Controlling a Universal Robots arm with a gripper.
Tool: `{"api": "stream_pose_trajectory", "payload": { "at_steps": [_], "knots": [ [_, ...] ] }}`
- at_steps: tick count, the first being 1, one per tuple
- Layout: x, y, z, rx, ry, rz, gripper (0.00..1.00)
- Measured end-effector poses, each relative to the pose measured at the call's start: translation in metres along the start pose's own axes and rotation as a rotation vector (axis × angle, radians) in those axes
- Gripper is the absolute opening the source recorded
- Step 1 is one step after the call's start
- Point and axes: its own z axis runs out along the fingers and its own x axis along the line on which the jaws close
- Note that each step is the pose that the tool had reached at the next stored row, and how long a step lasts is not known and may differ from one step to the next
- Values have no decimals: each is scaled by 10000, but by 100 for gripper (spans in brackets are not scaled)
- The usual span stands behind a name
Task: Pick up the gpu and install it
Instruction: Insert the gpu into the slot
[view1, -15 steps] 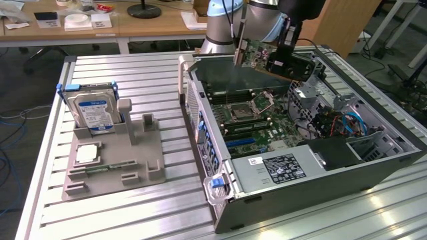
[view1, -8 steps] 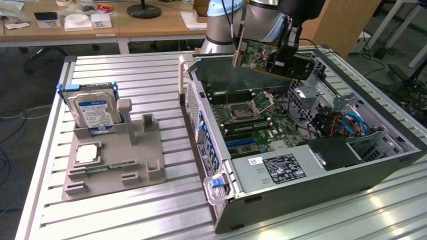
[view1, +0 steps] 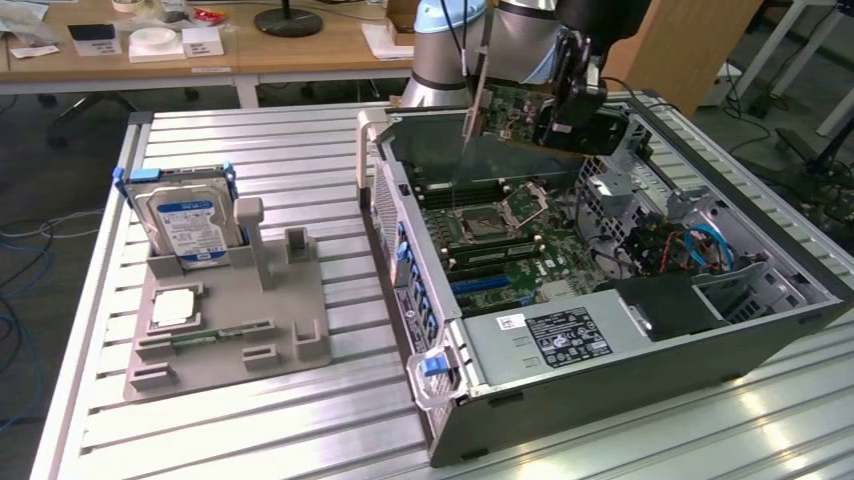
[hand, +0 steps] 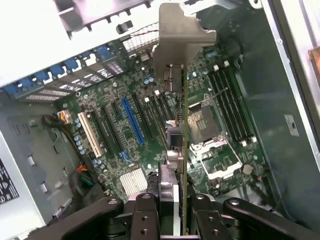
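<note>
Install step: gpu (view1: 514, 115) hanging over the open case (view1: 601, 400)
Pincer (view1: 577, 100) is clamped on the gpu, edge-down above the board (view1: 497, 235), not seated yet. Reckon seating it calls for squaring its edge over a slot (hand: 132, 120), bracket (hand: 176, 45) toward the case's back.

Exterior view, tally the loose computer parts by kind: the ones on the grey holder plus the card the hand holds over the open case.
hard drive: 1
memory stick: 1
flat square silver part: 1
gpu: 1
Total: 4
</note>
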Motion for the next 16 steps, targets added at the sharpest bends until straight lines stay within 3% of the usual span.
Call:
{"api": "stream_pose_trajectory", "payload": {
  "at_steps": [7, 16],
  "knots": [
    [1, 0, 2, -24, -2, -1090, 28],
    [12, -5, 2, -35, -2, -1565, 28]
  ]
}}
